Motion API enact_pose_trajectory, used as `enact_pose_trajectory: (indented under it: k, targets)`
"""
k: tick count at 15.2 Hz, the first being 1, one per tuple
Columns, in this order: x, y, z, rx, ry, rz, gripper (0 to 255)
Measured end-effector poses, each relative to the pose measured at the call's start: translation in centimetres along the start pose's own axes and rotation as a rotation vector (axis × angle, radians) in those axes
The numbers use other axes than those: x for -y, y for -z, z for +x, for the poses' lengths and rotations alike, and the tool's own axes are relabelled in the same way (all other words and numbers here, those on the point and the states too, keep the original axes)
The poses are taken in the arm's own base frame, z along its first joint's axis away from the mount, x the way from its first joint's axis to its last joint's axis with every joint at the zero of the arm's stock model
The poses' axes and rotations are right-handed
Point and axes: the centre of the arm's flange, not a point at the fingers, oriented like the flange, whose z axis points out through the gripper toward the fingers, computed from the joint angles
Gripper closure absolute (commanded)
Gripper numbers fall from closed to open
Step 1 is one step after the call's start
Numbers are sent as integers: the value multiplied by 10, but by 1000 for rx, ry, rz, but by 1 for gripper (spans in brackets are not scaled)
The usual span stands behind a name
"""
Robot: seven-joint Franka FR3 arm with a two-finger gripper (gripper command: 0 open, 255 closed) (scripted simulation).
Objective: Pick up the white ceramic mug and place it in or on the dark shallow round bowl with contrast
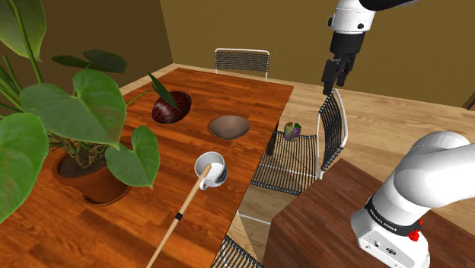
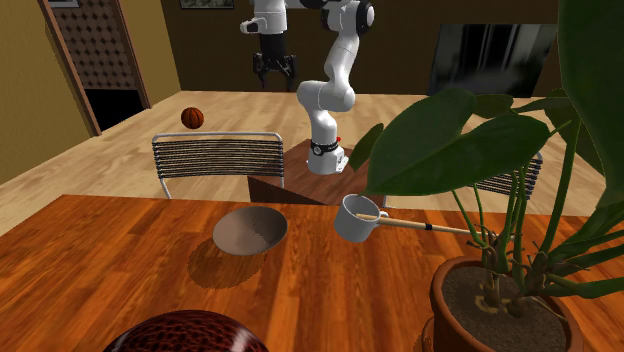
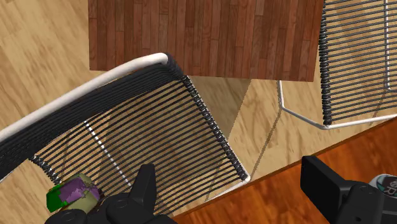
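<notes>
The gripper (image 1: 330,85) hangs empty, fingers wide apart, above a wire chair (image 1: 285,161). In the shoulder view the plain white mug (image 1: 211,170) stands on the wooden table (image 1: 228,87) at the gripper's 8 o'clock. Its long axis is upright, mouth up, with a stick (image 1: 171,224) resting its tip inside.

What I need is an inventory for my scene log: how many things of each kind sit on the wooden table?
Bowls: 2 (dark patterned bowl, brown bowl)
Mugs: 1 (white mug)
Potted plants: 1 (potted plant)
Sticks: 1 (wooden stick)
Total: 5
</notes>
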Motion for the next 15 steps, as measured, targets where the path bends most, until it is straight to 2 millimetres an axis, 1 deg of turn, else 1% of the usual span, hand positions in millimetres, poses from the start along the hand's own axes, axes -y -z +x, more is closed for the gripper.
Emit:
enact_pose_trajectory:
  k: [1,3,8,11,15]
  targets:
    - [0,0,0,0,0,0,0]
    - [15,-8,5,2,-9,-6,0]
    - [69,-28,33,10,-47,-29,0]
    - [107,-44,51,14,-72,-44,0]
    - [150,-67,75,20,-105,-63,0]
